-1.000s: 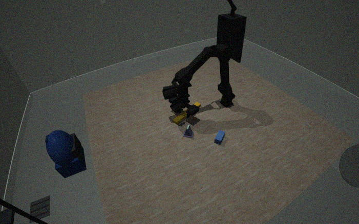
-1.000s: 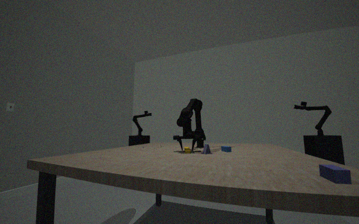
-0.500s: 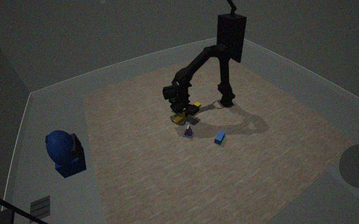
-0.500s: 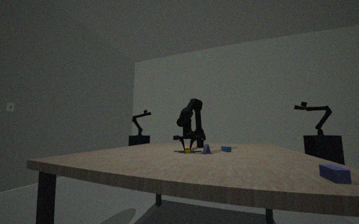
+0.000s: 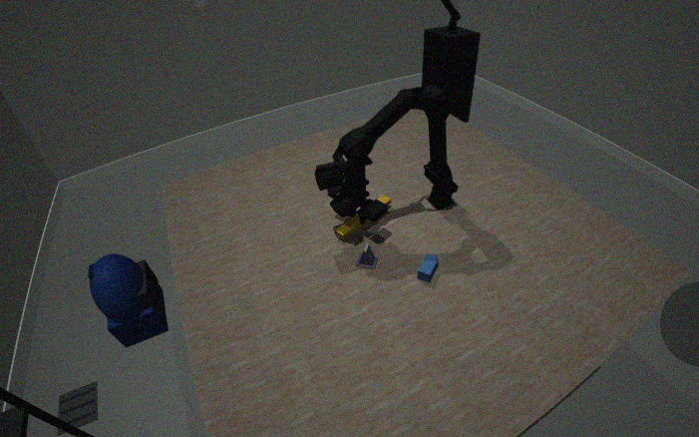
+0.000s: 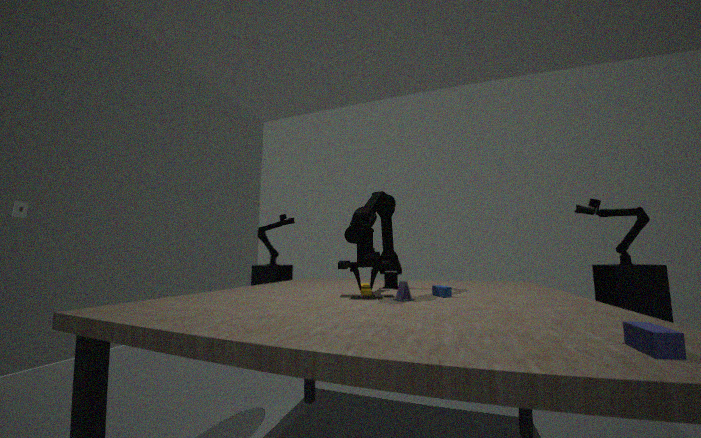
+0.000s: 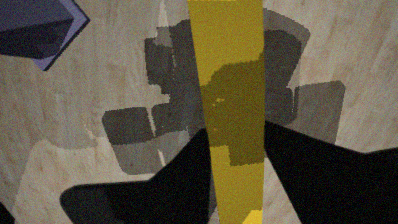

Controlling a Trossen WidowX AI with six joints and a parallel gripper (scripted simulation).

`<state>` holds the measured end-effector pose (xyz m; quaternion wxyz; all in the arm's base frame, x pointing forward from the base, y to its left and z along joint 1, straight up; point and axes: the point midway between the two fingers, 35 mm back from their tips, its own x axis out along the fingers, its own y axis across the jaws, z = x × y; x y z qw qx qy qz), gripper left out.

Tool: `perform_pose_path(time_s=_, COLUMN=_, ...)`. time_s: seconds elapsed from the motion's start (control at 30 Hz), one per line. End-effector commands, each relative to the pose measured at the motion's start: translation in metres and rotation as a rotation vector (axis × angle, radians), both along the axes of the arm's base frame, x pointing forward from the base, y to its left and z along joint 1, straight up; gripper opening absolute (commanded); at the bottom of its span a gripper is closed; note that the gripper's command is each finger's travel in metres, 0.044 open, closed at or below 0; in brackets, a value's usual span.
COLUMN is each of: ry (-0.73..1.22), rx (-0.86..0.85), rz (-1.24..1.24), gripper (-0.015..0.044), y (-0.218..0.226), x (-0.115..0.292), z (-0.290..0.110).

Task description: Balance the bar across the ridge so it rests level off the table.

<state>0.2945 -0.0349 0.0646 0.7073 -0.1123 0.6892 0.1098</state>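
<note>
The yellow bar (image 5: 345,229) (image 6: 365,290) (image 7: 230,55) lies low at the wooden table top (image 5: 286,336) (image 6: 314,331), running lengthwise through the wrist view. My gripper (image 5: 362,215) (image 6: 365,284) (image 7: 233,131) reaches straight down over it, and the two dark fingers press on the bar's long sides near its middle. The ridge, a small purple triangular prism (image 5: 367,256) (image 6: 403,292) (image 7: 35,25), stands on the table a short way in front of the bar, apart from it. I cannot tell whether the bar still touches the table.
A light blue block (image 5: 427,267) (image 6: 441,291) lies to the right of the ridge. A purple-blue block (image 6: 654,339) sits near the table's right front edge. A blue round object on a base (image 5: 118,290) stands on the floor to the left.
</note>
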Motion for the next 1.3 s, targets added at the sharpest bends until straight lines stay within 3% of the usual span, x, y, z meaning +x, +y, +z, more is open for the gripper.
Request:
perform_pose_path(time_s=0.0, ry=-0.005, rx=-0.002, rz=-0.001, gripper=0.0, y=0.0, x=0.002, z=0.01)
perform_pose_path(time_s=1.07, ry=-0.003, rx=-0.004, rz=-0.004, gripper=0.0, y=0.0, x=-0.004, z=0.092)
perform_pose_path(time_s=1.27, ry=-0.004, rx=0.0, rz=-0.111, gripper=0.0, y=0.011, x=0.006, z=0.094)
